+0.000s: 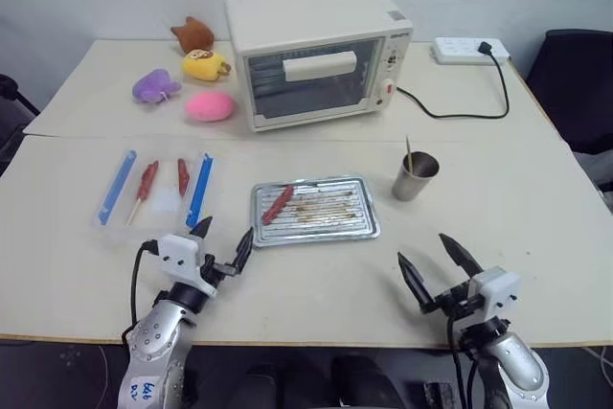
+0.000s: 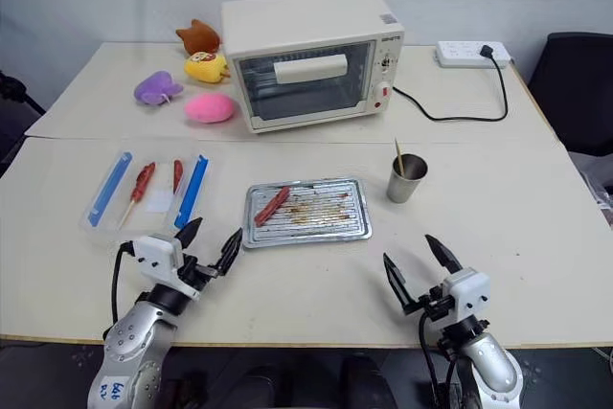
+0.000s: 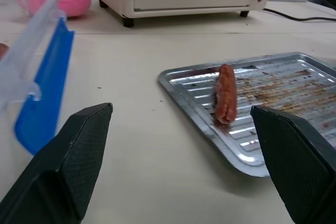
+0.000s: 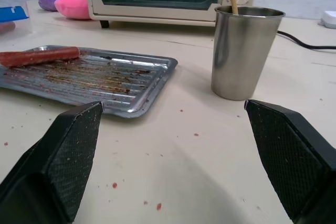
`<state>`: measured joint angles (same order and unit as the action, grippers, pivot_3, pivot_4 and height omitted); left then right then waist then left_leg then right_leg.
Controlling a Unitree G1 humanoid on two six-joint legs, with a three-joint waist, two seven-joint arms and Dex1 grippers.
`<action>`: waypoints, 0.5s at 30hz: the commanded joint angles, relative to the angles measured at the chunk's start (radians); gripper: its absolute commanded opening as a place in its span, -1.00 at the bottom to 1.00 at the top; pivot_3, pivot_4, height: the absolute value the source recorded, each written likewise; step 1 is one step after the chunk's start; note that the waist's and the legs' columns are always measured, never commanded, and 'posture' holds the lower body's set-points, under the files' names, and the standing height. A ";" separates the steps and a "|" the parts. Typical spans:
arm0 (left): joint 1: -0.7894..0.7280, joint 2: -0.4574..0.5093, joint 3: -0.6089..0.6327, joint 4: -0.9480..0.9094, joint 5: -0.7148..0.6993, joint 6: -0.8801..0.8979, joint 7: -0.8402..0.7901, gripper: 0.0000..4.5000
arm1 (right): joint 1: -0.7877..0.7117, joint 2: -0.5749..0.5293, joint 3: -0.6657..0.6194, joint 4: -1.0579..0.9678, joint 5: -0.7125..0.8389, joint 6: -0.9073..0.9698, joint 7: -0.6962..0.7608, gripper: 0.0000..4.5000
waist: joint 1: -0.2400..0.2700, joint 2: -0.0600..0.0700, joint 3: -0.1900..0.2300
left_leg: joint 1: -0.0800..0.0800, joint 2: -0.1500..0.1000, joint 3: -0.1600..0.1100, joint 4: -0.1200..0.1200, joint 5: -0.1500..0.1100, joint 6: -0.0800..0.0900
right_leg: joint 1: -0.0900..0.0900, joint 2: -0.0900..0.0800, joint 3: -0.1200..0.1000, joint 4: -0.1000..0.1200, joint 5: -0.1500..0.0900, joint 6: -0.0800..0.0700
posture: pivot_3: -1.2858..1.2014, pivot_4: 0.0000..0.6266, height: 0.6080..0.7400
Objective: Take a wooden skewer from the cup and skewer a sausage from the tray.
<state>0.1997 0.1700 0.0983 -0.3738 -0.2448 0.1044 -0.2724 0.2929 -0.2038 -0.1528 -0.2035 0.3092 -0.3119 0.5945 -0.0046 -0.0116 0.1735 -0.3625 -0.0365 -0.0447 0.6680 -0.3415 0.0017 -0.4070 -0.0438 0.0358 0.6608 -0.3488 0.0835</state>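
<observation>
The wooden skewer (image 1: 409, 155) stands in the steel cup (image 1: 416, 177), leaning against its rim with its tip above it. The cup sits on the counter (image 1: 536, 208) just to the right of the silver tray (image 1: 314, 210), not touching it. One red-brown sausage (image 1: 278, 204) lies at the left end of the tray's ridged, grease-stained bottom.

My left tool (image 1: 221, 245) hovers near the tray's front left corner, its two black fingers spread wide with nothing between them. My right tool (image 1: 439, 269) hangs in front of the cup, likewise spread wide and empty, well short of cup and tray.

To the left of the silver tray lies a clear plastic tray (image 1: 163, 193) with blue side rails, holding two sausages, the left one visibly on a stick. Behind the silver tray stands a cream toaster oven (image 1: 316, 55); a small label at its upper right corner is too small for me to read. Its black cord (image 1: 460, 107) runs to a white power strip (image 1: 467, 49) at the back right. Left of the oven sit four plush toys (image 1: 192, 74): brown, yellow, purple and pink. Nothing stands between my tools and the cup or tray.
</observation>
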 commanded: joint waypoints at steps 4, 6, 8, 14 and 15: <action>-0.005 0.030 0.035 -0.021 -0.094 0.020 -0.068 0.98 | -0.017 -0.016 -0.022 -0.012 0.026 -0.035 -0.011 1.00 | 0.003 0.000 0.000 | 0.001 0.000 0.000 0.000 0.000 0.000 | 0.001 0.000 0.000 0.000 0.000 0.000 | 0.03 -0.52 1.00; -0.001 0.061 0.043 -0.037 -0.150 0.045 -0.129 0.98 | -0.014 -0.030 -0.034 -0.026 0.054 -0.023 0.001 1.00 | 0.003 0.000 0.000 | 0.001 0.000 0.000 0.000 0.000 0.000 | 0.001 0.000 0.000 -0.001 0.000 0.000 | 0.03 -0.52 1.00; 0.006 0.116 0.062 -0.069 -0.252 0.064 -0.240 0.98 | 0.002 -0.066 -0.059 -0.063 0.095 -0.002 0.019 1.00 | 0.003 0.000 0.000 | 0.001 0.000 0.000 0.000 0.000 0.000 | 0.001 0.000 0.000 -0.001 0.000 0.000 | 0.03 -0.52 1.00; 0.006 0.369 0.173 -0.062 -0.398 0.152 -0.480 0.98 | 0.077 -0.223 -0.232 -0.112 0.219 0.035 0.084 1.00 | 0.002 0.002 0.000 | 0.004 0.000 -0.001 -0.001 0.000 0.000 | 0.005 0.000 0.000 -0.002 0.000 -0.001 | 0.03 -0.52 1.00; -0.002 0.401 0.200 -0.050 -0.427 0.162 -0.515 0.98 | 0.087 -0.247 -0.267 -0.084 0.228 0.028 0.105 1.00 | 0.002 0.002 0.000 | 0.008 0.000 -0.001 -0.003 -0.001 0.001 | 0.011 0.000 -0.001 -0.004 -0.001 -0.001 | 0.03 -0.52 1.00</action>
<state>0.2035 0.5426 0.2495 -0.4174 -0.6088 0.2534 -0.7260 0.3656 -0.4273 -0.3572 -0.2824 0.4945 -0.2779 0.6685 -0.0022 -0.0096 0.1739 -0.3518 -0.0360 -0.0456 0.6639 -0.3437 0.0054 -0.3937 -0.0440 0.0349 0.6556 -0.3498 0.0817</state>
